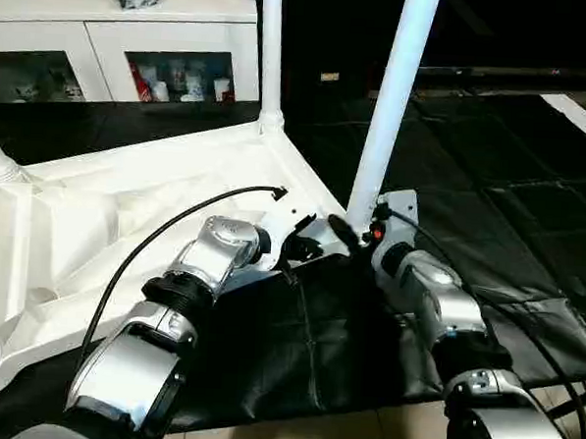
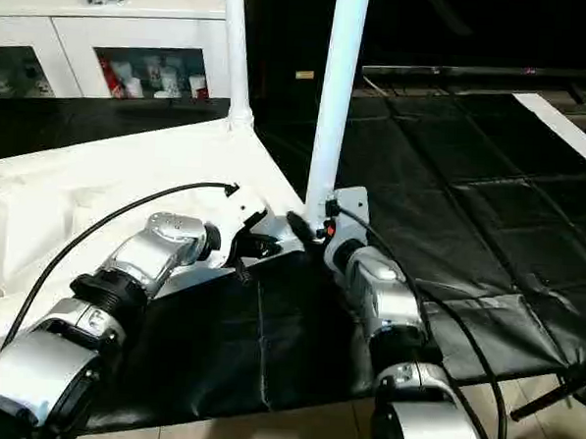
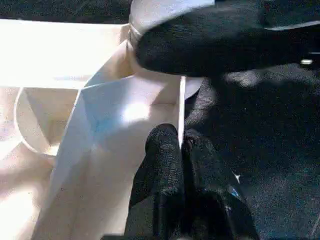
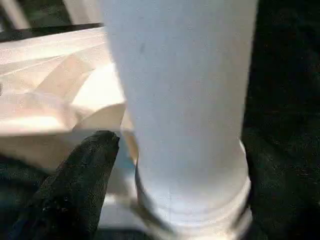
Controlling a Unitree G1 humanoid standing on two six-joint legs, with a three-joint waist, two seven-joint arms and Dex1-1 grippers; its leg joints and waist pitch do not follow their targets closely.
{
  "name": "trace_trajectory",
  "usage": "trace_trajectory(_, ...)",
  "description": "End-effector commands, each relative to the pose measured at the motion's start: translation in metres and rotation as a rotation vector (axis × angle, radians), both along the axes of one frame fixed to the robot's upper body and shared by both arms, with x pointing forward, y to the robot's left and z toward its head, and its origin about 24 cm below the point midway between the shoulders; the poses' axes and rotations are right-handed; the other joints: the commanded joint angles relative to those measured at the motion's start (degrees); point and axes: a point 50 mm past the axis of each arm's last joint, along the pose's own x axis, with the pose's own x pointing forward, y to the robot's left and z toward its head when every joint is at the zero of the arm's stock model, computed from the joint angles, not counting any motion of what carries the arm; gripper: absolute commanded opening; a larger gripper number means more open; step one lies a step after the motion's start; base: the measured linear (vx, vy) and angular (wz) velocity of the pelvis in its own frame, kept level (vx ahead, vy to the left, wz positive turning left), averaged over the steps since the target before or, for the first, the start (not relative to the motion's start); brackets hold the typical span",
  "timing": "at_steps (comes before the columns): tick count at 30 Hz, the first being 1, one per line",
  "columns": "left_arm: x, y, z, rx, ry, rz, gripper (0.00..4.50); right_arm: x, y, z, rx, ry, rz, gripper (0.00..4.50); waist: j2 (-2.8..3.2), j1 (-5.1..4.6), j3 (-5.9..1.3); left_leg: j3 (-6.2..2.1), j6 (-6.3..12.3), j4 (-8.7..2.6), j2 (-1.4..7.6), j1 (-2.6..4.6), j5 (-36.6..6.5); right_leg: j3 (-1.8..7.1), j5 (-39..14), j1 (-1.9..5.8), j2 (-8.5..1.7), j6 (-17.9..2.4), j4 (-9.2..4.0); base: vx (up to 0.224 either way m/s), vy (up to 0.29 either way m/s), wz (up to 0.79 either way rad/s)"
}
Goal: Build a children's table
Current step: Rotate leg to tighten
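The top (image 1: 126, 221) lies underside up on the black mat (image 1: 490, 220), left of centre in the head view. My left tool (image 3: 181, 150) is pinched thin on its rim wall near the corner. My right tool (image 4: 175, 165) straddles the base of the leg (image 1: 387, 116) at centre; its fingers (image 4: 80, 185) stand apart beside the collar, so I judge no firm grip. I'd keep the rim pinned, close on the leg low down, and turn it home without tilting it.
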Motion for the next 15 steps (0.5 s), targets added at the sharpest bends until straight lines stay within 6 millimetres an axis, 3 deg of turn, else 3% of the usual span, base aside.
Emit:
trace_trajectory(1, 0.001, -0.008, 0.016, -0.071, -0.089, -0.054, 0.0, -0.012, 0.023, -0.005, -0.008, 0.004, 0.187, 4.31, -0.24, 0.42, -4.08, -0.73, 5.95, -3.31, 1.83, -0.26, -5.3, 4.1, -7.4, 4.39, -4.49, -10.0, -4.28, 0.0, 0.0, 0.0)
trace_trajectory(5, -0.009, 0.008, 0.011, -0.052, -0.082, -0.184, 0.0, -0.023, -0.002, 0.003, -0.015, -0.07, 0.283, 4.42, -0.37, 0.77, -3.93, -0.61, 6.45, -3.34, 1.81, -0.21, -6.5, 4.13, -11.2, 4.36, -4.52, -8.4, -4.79, 0.0, 0.0, 0.0)
trace_trajectory(9, -0.015, 0.018, 0.009, -0.044, -0.067, -0.224, 0.0, -0.027, -0.012, 0.009, 0.001, -0.102, 0.313, 4.42, -0.14, 0.79, -3.84, -0.64, 5.72, -3.49, 2.01, -0.04, -7.1, 4.11, -14.1, 3.94, -4.45, -7.6, -5.03, 0.0, 0.0, 0.0)
trace_trajectory(15, -0.032, 0.039, 0.007, -0.044, -0.046, -0.303, 0.0, -0.043, -0.017, 0.017, 0.026, -0.104, 0.467, 4.42, -0.15, 0.86, -3.98, -0.73, 6.17, -3.51, 2.21, -0.25, -6.0, 4.16, -10.6, 3.94, -4.37, -8.1, -4.44, 0.0, 0.0, 0.0)
